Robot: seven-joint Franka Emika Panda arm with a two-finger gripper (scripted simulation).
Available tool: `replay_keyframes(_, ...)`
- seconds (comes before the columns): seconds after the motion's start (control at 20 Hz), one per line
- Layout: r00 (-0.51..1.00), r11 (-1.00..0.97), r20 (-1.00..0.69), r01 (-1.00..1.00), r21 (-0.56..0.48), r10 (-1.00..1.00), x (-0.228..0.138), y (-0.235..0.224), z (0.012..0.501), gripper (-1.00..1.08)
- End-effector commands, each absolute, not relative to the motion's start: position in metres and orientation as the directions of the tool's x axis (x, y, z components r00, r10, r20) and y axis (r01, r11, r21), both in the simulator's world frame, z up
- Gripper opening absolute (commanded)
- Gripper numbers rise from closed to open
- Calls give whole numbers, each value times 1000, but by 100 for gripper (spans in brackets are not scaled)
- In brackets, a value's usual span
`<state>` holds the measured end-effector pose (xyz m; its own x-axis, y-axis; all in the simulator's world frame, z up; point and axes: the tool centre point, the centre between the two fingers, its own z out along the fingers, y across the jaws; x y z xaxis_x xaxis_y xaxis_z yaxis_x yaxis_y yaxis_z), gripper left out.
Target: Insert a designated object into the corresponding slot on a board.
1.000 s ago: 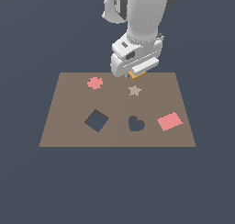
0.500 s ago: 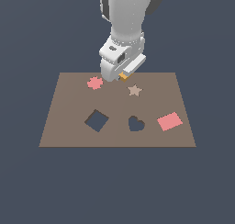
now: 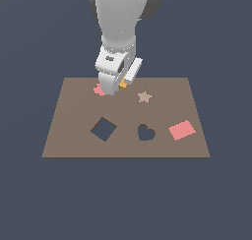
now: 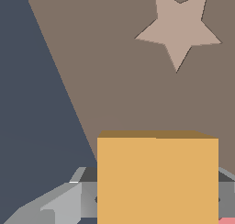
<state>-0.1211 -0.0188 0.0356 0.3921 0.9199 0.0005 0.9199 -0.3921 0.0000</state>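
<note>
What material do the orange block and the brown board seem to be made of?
The orange block, held in the pincer, looks like matte plastic or painted wood: flat even colour, sharp edges, no shine. The brown board looks like matte wood or fibreboard: uniform brown, no grain or gloss. Both are simulator renders, so the material stays uncertain.

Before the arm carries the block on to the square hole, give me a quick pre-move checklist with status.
1. Block in grip: ok. The orange block sits between the gripper fingers, lifted off the board.
2. Square hole free: ok, nothing in it.
3. Block over the hole: not ok. In the exterior view it hangs near the board's far edge, by the pink scalloped piece; the hole lies nearer the camera.
4. Block's turn matches the diamond-turned hole: cannot tell.
5. Path: ok. The star and heart hole lie toward the exterior view's right of it.
</note>
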Motion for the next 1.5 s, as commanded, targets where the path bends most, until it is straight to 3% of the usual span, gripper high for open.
replay_keyframes(0.0,316,-316,1,949,1,949,-114,-29,36,-100)
replay_keyframes(0.7,-143,143,0,990,1,990,-60,-74,38,-100)
replay_keyframes(1.45,-613,613,-1,790,1,790,17,-88,40,-100)
